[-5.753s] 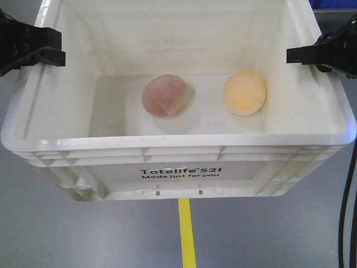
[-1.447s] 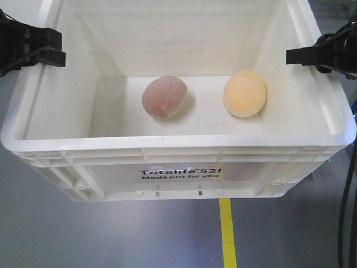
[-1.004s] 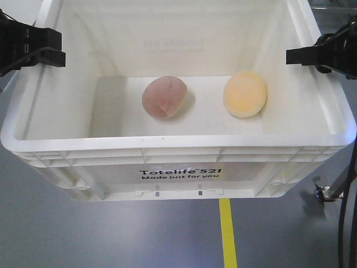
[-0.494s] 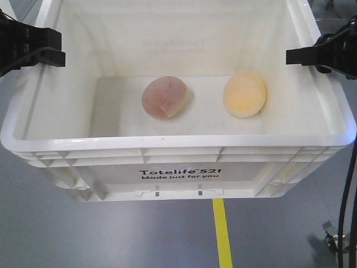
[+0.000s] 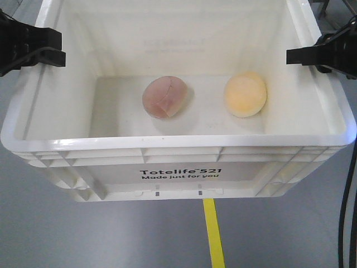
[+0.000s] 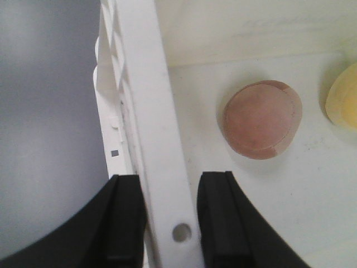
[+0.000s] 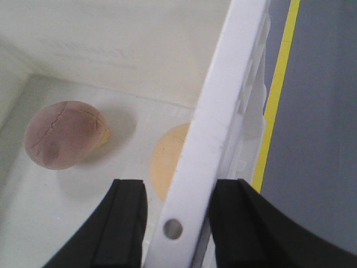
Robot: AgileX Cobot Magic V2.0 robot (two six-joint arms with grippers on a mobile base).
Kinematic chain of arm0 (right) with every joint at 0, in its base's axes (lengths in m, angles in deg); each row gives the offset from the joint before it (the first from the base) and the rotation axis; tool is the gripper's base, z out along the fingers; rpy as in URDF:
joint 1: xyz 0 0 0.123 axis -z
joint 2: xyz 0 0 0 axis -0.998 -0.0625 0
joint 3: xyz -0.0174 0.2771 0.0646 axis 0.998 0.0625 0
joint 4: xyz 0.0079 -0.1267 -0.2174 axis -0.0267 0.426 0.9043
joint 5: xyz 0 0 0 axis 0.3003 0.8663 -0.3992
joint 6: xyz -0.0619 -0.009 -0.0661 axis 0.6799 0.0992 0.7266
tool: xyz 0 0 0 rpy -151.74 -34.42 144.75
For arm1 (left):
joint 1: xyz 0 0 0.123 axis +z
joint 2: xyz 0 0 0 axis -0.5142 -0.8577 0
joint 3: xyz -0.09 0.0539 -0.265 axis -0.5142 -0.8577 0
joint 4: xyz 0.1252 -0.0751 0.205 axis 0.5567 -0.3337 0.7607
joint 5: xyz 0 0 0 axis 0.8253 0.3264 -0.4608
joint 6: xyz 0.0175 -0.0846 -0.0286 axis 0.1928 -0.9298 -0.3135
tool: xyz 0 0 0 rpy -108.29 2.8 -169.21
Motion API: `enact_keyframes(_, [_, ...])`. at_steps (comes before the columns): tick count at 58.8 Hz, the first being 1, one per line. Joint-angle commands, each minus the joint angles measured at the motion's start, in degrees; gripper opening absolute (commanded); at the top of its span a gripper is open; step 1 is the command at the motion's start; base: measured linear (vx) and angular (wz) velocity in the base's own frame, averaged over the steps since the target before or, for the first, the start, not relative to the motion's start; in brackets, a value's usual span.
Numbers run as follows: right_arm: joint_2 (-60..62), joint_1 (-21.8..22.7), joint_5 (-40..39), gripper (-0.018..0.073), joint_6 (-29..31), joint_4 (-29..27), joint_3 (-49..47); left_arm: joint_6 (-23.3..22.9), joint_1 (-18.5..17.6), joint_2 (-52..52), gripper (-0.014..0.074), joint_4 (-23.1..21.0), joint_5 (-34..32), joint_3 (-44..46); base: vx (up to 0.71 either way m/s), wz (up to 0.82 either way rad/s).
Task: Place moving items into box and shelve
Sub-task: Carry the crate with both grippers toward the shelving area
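Fingers (image 6: 125, 223) of the left gripper (image 6: 172, 181) straddle the thick left rim of the box (image 5: 178, 142), one black pad outside the ribbed wall and one inside, pressed onto the rim with a small round hole between them. The right gripper (image 7: 178, 187) clamps the right rim the same way, its two pads closed against either face of the wall.

Nearest in the front view, a yellow line (image 5: 213, 234) runs along the grey floor (image 5: 83, 234) under the box's front wall, and a dark cable (image 5: 348, 212) hangs at the right edge. The front wall carries the black print "Totelife 521 Made just for you".

Inside, on the white box bottom, both moving items lie toward the back wall. The pinkish-brown lump (image 5: 165, 97) sits a little left of the middle, a crack line curving across its top. The pale yellow-orange lump (image 5: 245, 94) rests to its right, apart from it and closer to the right wall, without touching that wall. Behind them rises the plain white back wall.
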Motion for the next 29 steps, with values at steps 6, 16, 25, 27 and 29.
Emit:
enact_keyframes(6, [2.33, -0.25, -2.55, -0.0006, 2.50, -6.25, -2.86, 0.55, -0.36, 1.75, -0.0006, -3.81, -7.92, 2.94, 0.48, -0.09])
enact_keyframes(16, [2.33, -0.25, -2.49, -0.0006, 2.50, -6.25, -2.86, 0.55, -0.36, 1.75, -0.0006, -3.79, -7.91, 2.94, 0.48, -0.12])
enact_keyframes(25, [2.33, -0.25, -2.49, -0.0006, 2.50, -6.25, -2.86, 0.55, -0.36, 1.75, -0.0006, -3.79, -7.91, 2.94, 0.48, -0.14])
enact_keyframes(27, [2.33, -0.25, -2.44, -0.0006, 2.50, -6.25, -2.86, 0.55, -0.36, 1.75, -0.0006, -3.79, -7.91, 2.94, 0.48, -0.15])
enact_keyframes(29, [2.33, -0.25, -2.44, -0.0006, 2.50, -6.25, -2.86, 0.55, -0.36, 1.75, -0.0006, -3.79, -7.91, 2.94, 0.47, -0.16])
